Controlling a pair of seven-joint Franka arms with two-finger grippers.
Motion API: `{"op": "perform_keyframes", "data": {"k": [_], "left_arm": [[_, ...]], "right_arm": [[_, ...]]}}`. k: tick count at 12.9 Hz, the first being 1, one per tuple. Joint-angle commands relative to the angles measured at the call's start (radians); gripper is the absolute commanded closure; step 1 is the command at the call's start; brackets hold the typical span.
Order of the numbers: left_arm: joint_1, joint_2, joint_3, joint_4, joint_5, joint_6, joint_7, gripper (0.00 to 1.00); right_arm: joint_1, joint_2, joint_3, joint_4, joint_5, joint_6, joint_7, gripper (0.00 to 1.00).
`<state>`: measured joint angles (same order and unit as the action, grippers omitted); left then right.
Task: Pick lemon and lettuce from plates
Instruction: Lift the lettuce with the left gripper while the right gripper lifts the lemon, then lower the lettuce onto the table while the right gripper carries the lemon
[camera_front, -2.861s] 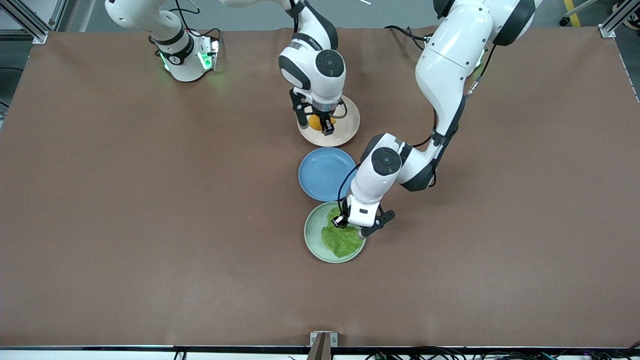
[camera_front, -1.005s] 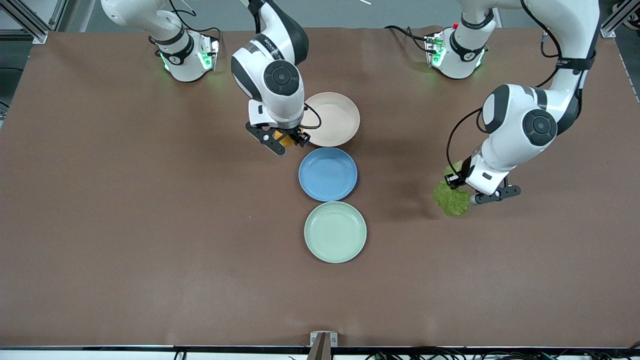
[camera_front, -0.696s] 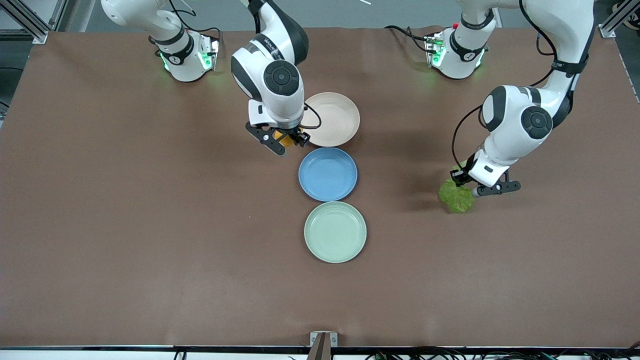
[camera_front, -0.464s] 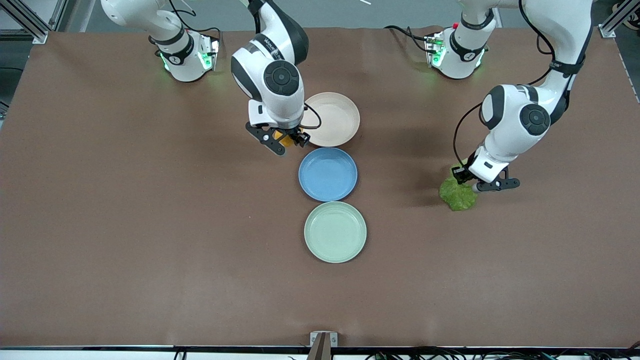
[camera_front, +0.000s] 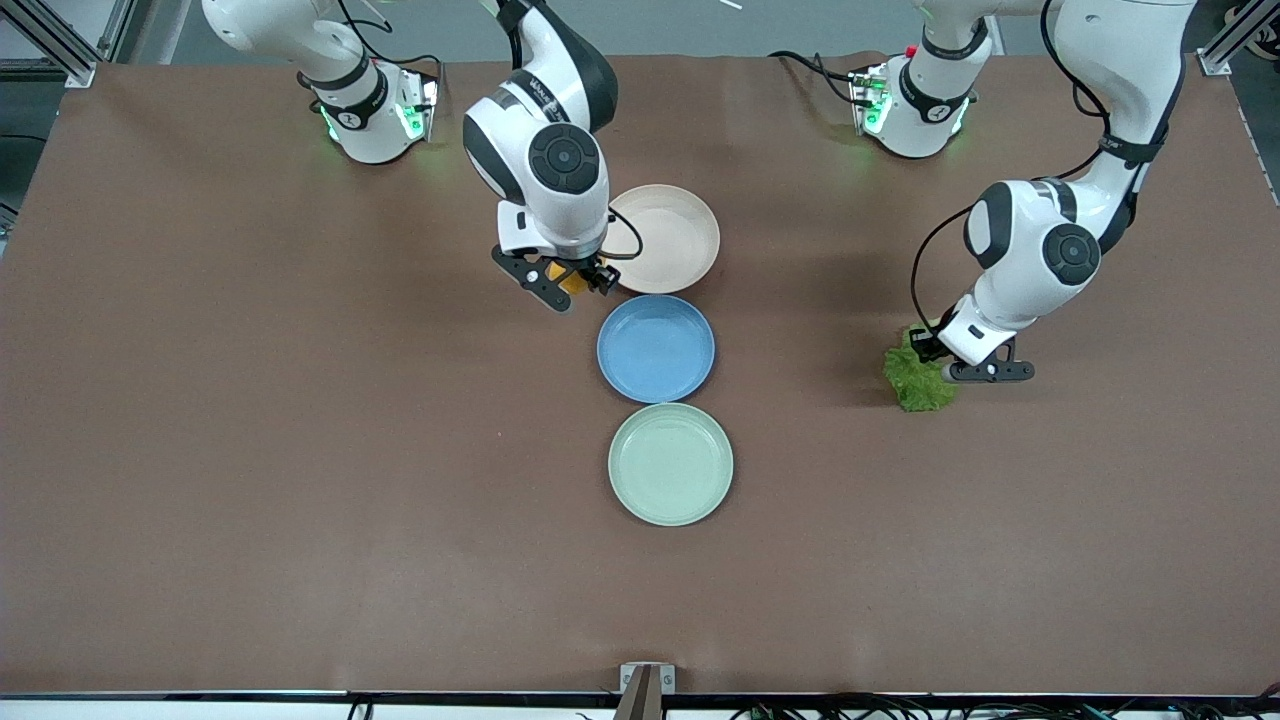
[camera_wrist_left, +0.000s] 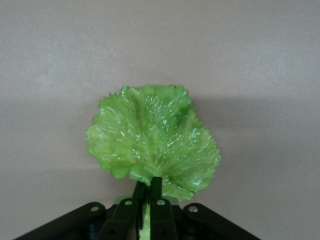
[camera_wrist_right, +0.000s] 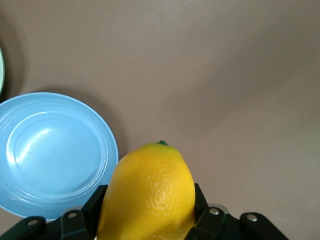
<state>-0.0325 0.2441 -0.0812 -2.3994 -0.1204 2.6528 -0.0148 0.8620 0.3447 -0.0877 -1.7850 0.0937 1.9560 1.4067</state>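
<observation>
Counter: covered by a matte brown mat, seen creased near the top edge.
Frame: aluminium rails are seen at both upper corners.
Floor: grey, shown above the counter.
Bracket: fixed at the counter's near edge.
Light: even, soft shadows are cast.

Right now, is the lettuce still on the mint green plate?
No, the mint green plate is bare; the left gripper holds the lettuce toward the left arm's end.
</observation>
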Motion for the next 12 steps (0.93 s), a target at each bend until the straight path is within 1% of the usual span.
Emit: {"op": "perform_keyframes", "data": {"k": [1, 2, 4, 5, 7, 8, 9, 11, 12], "left_arm": [[0.006, -0.075, -0.011, 0.015, -0.018, -0.042, 0.026, 0.0], [0.008, -0.103, -0.011, 0.054, -0.018, -0.13, 0.026, 0.0], [0.023, -0.141, -0.008, 0.181, -0.018, -0.384, 0.016, 0.0], [0.032, -0.15, -0.005, 0.26, -0.013, -0.522, 0.015, 0.0], [0.072, -0.189, -0.003, 0.386, -0.007, -0.708, 0.026, 0.0], [0.095, -0.216, -0.003, 0.426, -0.005, -0.769, 0.027, 0.0], [0.112, -0.247, -0.002, 0.466, -0.002, -0.822, 0.027, 0.0], [0.138, -0.269, 0.0, 0.555, -0.001, -0.91, 0.027, 0.0], [0.146, -0.269, 0.0, 0.609, -0.001, -0.95, 0.027, 0.0]], "right_arm": [[-0.158, 0.008, 0.025, -0.126, 0.0, 0.153, -0.295, 1.0], [-0.158, 0.008, 0.025, -0.126, 0.0, 0.158, -0.295, 1.0], [-0.167, 0.008, 0.023, -0.122, -0.021, 0.161, -0.295, 1.0], [-0.175, 0.008, 0.022, -0.119, -0.047, 0.162, -0.296, 1.0], [-0.237, 0.008, 0.022, -0.11, -0.106, 0.172, -0.371, 1.0], [-0.3, 0.007, 0.022, -0.108, -0.112, 0.172, -0.494, 1.0], [-0.384, 0.007, 0.022, -0.106, -0.111, 0.182, -0.649, 1.0], [-0.516, 0.008, 0.022, -0.123, -0.111, 0.246, -0.889, 1.0], [-0.573, 0.013, 0.023, -0.146, -0.111, 0.3, -0.996, 1.0]]}}
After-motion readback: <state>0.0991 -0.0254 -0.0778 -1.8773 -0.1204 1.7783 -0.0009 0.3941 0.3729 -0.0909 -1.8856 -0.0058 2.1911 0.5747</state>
